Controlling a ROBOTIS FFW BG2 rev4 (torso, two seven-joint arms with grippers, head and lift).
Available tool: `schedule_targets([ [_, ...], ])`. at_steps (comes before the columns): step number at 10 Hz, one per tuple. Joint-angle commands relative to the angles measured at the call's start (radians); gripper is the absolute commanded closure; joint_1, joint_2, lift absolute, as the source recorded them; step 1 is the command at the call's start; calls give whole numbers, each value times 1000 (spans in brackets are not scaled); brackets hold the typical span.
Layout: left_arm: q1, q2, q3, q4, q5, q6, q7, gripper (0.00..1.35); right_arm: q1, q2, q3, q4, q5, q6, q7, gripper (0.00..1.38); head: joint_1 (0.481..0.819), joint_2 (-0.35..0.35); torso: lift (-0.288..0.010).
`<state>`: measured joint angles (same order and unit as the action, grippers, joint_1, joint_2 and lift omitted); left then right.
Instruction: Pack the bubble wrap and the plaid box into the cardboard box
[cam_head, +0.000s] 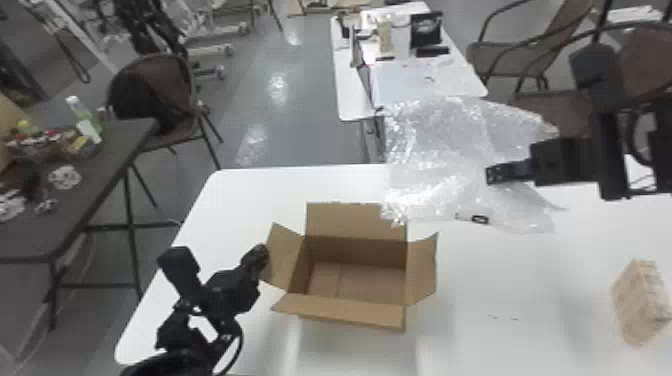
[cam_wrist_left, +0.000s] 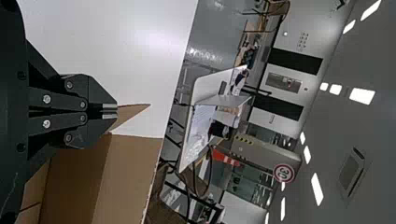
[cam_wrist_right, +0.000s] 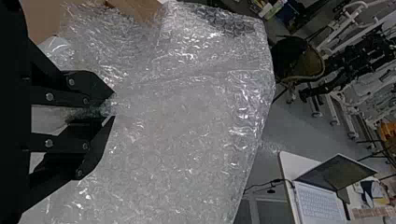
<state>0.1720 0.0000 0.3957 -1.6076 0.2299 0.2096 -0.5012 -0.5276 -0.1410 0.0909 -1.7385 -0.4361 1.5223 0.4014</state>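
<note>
"Any writing where we are?"
"There's a small dark label (cam_head: 480, 219) on the bubble wrap (cam_head: 440, 145), just below our right claw (cam_head: 500, 173) in the head view. Beyond our left claw (cam_head: 258, 254), its wrist view shows a round red-rimmed sign (cam_wrist_left: 284, 173) on the far side of the room."
"What are the claws doing?"
"We've got the wrap pinched in the right one, the sheet spreading out past its tips. The left one's fingers are drawn together by the cardboard box (cam_head: 352, 220); we can't tell whether they nip its side flap (cam_head: 285, 252)."
"So what's in our way?"
"That flap, between the left claw and the opening. All the flaps splay outward. The wrap overlaps the box's far corner in the head view, though we can't tell if they touch."
"And the plaid box (cam_head: 642, 302)?"
"On the white counter (cam_head: 500, 300), to the right of our right claw and nearer us, well apart from the cardboard one."
"Anything else around?"
"Left of our left claw, a dark table (cam_head: 95, 195) with a bottle (cam_head: 86, 120) among clutter. Out past the right claw, a laptop (cam_wrist_right: 322, 203) on another table (cam_wrist_right: 288, 175)."
</note>
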Motion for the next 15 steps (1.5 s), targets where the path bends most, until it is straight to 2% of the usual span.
schedule_targets([
  [1,-5,-3,-11,2,-1,2,3,1171,-43,14,67,96,-136,-51,-32,1288,695,269,-18],
  [4,-6,-3,-17,3,3,1,12,1171,-83,49,207,355,-274,-185,-24,1288,695,350,-18],
  [5,-6,-3,-20,3,5,-1,16,1171,-87,57,244,435,-276,-223,34,1288,695,350,-18],
  [6,-5,-3,-20,3,6,-3,20,1171,-97,63,286,521,-271,-264,97,1288,695,350,-18],
  [7,-5,-3,-20,3,8,-3,21,1171,-117,73,345,625,-231,-318,208,1288,695,350,-18],
  [8,-6,-3,-25,3,8,-1,23,1171,-129,83,385,706,-227,-341,263,1288,695,350,-18],
  [10,-5,-3,-28,3,9,-4,29,1171,-127,87,389,752,-176,-360,263,1288,695,350,-18],
  [11,-3,-3,-28,3,11,-6,30,1171,-134,87,391,783,-128,-406,309,1250,695,350,-18],
  [12,-3,-3,-31,3,9,-4,33,1171,-152,95,406,875,-112,-514,421,797,695,350,-18],
  [13,-6,-3,-35,5,8,-6,35,1171,-160,98,406,927,-107,-587,490,245,695,350,-18],
  [14,-5,-3,-34,5,9,-9,35,1173,-170,98,405,938,-67,-622,541,16,695,350,-18],
  [15,-2,-3,-32,5,11,-10,36,1171,-172,96,388,927,-65,-643,580,110,695,350,-18],
])
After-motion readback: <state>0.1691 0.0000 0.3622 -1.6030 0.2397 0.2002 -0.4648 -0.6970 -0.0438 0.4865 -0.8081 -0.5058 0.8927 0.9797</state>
